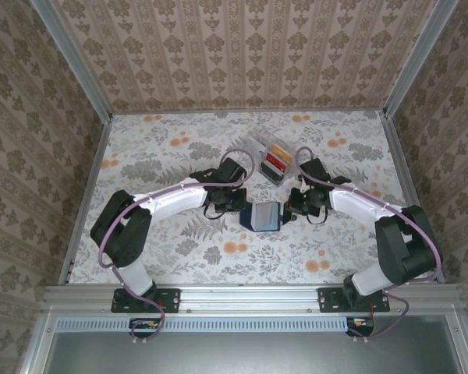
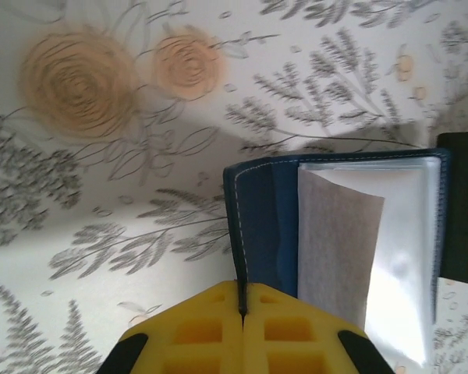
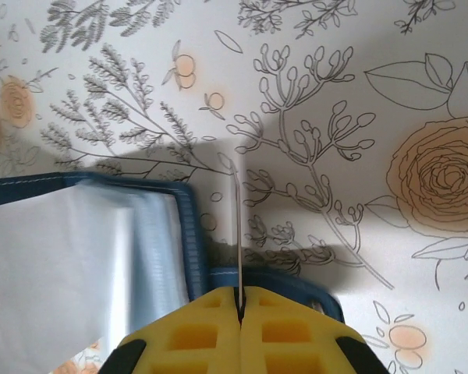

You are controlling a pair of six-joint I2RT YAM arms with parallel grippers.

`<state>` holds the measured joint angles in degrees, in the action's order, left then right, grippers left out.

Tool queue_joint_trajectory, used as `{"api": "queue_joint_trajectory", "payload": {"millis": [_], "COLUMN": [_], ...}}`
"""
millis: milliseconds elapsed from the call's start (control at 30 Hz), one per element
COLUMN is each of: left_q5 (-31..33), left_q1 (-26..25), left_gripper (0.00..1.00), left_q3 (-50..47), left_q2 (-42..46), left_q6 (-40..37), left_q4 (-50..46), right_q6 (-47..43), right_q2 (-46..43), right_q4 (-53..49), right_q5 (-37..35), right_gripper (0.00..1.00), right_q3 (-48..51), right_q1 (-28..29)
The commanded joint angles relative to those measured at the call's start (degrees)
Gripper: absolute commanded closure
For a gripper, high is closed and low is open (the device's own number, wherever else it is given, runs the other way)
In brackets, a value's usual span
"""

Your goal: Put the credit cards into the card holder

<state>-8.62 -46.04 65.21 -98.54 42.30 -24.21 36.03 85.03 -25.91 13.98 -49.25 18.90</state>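
Yellow pads of the left gripper [image 2: 242,300] sit pressed together at 6 o'clock in the left wrist view, pinching the left cover edge of the card holder [image 2: 261,226]. It is held open above the floral table [image 1: 156,156], a pale grey sheet [image 2: 339,249] showing in its clear sleeves. From above, the left gripper [image 1: 232,204] is at the holder's [image 1: 264,216] 9 o'clock and the right gripper [image 1: 298,204] at its 3 o'clock. The right gripper's [image 3: 239,300] pads are also pressed together, nipping a thin strip [image 3: 238,234] seen edge-on, just beside the holder's navy rim [image 3: 187,226]; I cannot tell what the strip is. Credit cards [image 1: 276,160] stand in a clear box [image 1: 255,142] near the holder's 12 o'clock.
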Motion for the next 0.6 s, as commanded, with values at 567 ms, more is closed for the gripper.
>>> {"api": "queue_joint_trajectory", "payload": {"millis": [567], "left_q5": [-4.8], "left_q1": [0.3], "left_gripper": [1.0], "left_q3": [-0.1], "left_q2": [-2.9], "left_q6": [-0.9], "left_q4": [3.3], "right_q6": [3.6], "right_q2": [-4.6], "right_q4": [-0.4], "right_q5": [0.0], "right_gripper": [1.0], "right_q3": [-0.1], "right_q1": [0.9]}}
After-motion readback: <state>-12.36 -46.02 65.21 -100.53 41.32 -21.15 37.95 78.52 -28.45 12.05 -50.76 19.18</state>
